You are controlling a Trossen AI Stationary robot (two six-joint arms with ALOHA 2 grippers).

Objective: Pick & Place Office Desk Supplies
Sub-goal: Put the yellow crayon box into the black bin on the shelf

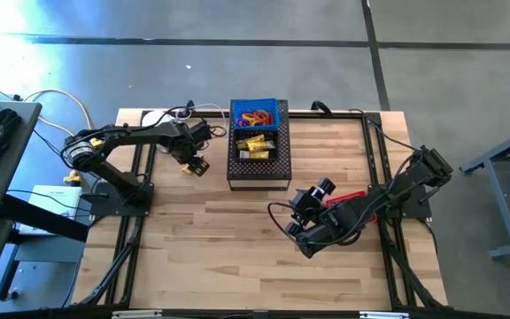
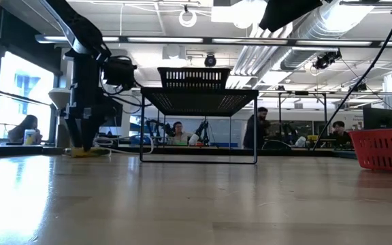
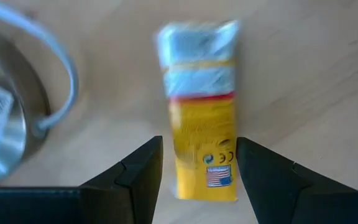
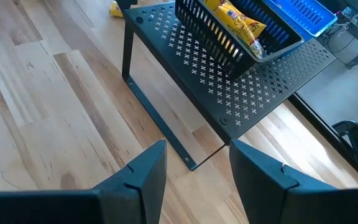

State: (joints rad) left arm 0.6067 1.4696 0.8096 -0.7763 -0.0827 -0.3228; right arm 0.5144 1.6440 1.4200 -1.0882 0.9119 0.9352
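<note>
High view: the left gripper (image 1: 195, 165) stands left of centre in the upper half of the frame, over a yellow packet (image 1: 198, 167) lying on the wooden table (image 1: 202, 257). Left wrist view: the yellow packet (image 3: 202, 112) lies flat between the two dark fingers (image 3: 135, 177), which stand apart on either side of it without visibly touching; the gripper is open and holds nothing. The packet's label shows a small flag emblem and tiny marks near its lower end; its writing is too blurred to read. A metal disc (image 3: 2, 112) with a grey cable lies at the frame's left edge.

Upper centre of the high view: a black perforated stand (image 1: 258, 159) carries a black basket (image 1: 259, 146) of yellow packets and a blue basket (image 1: 257, 115) of coloured rubber-band loops (image 1: 255, 117).

The right gripper (image 1: 301, 213) waits at lower right of centre, fingers (image 4: 143, 174) parted and empty, beside a red basket (image 1: 351, 198).
</note>
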